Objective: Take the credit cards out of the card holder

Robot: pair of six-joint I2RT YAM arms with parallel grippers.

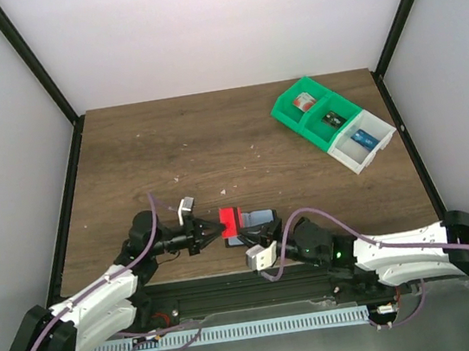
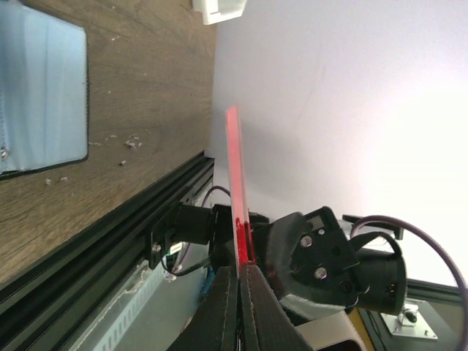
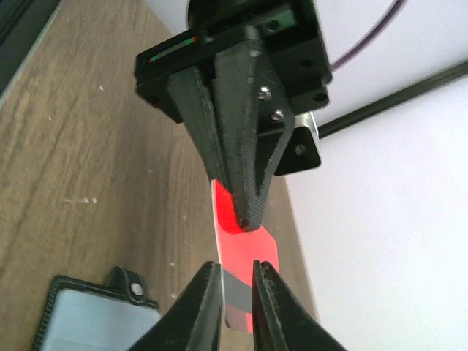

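Nearest the right wrist lens: black tapered moulded-plastic fingers of right gripper [image 3: 235, 269], set a narrow gap apart astride the grey-striped end of thin red rectangular plastic card [image 3: 248, 247]. Contact with card not discernible; card not gripped by this gripper, whether it is closing impossible to tell. Opposite end of card pinched flat between matte black wedge-shaped fingers of left gripper [image 3: 245, 216], fully closed on it. Card held off the table, seen edge-on as a straight glossy red sliver in left wrist view.

Arm pose: both forearms low, stretched inward from bases at near edge, wrists facing each other tip to tip.

Flat light blue two-panel card holder [image 1: 260, 217] lying on dark wood-grain table [image 1: 170, 150], just beside the card in top view; thin dark border, small black snap tab [image 3: 131, 284] on one side.

Edges and room: black slotted aluminium rail [image 2: 110, 234] along near table edge, close behind grippers. Green and white plastic bins [image 1: 332, 122] side by side at far right corner. Wide stretch of wood between holder and bins.
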